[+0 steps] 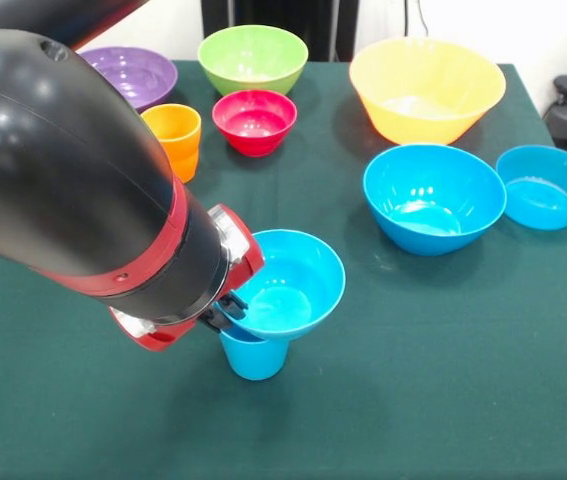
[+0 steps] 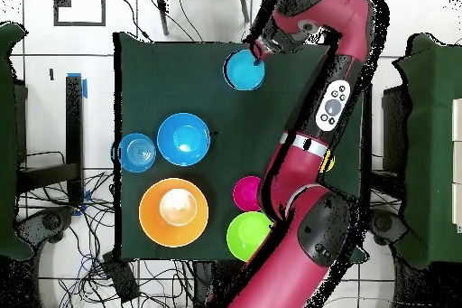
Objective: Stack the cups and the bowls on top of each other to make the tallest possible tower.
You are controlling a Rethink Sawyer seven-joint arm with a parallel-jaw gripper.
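— Nearest the camera on the green table (image 1: 443, 400), what is standing there?

— A blue cup (image 1: 254, 355) is standing upright, and a small blue bowl (image 1: 288, 285) is sitting tilted on its rim, forming a two-piece tower. The arm (image 1: 73, 170) is reaching in from the left, and the gripper (image 1: 225, 308) is touching the bowl's left edge.

— Is the gripper pinching that edge?

— Its dark fingers are lying right at the rim, and they are clamping it, one inside the bowl and one outside. From overhead, the gripper (image 2: 261, 52) is sitting at the right rim of the same bowl (image 2: 244, 70).

— And further back?

— To the right, a larger blue bowl (image 1: 433, 198) is resting open side up, with a smaller blue bowl (image 1: 547, 186) just beside it near the table's edge. On the left, an orange cup (image 1: 174, 140) is standing next to a red bowl (image 1: 254, 121).

— What is lying along the far side?

— A purple bowl (image 1: 135, 75), a green bowl (image 1: 253, 58) and the big yellow-orange bowl (image 1: 427, 88) are sitting in a row, all apart from each other.
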